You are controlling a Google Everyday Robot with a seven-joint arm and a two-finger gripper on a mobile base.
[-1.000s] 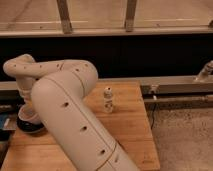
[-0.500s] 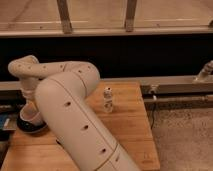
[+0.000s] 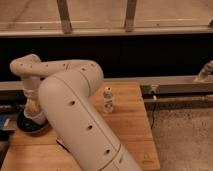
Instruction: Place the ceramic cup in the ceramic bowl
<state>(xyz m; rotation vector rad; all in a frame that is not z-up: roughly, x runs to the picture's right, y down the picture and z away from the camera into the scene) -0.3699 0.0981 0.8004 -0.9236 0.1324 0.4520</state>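
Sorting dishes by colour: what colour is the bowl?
Black, glossy: the bowl under the gripper at the table's left, camera view.

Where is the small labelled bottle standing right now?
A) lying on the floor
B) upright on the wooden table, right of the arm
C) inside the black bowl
B: the bottle stands upright on the wooden table, while the claw hangs over the black bowl at the left.

The arm point(image 3: 75, 110) hides part of the ceramic bowl point(image 3: 27, 125); the gripper point(image 3: 34, 111) above it is indistinct, and the small bottle's point(image 3: 107, 99) label is unreadable.
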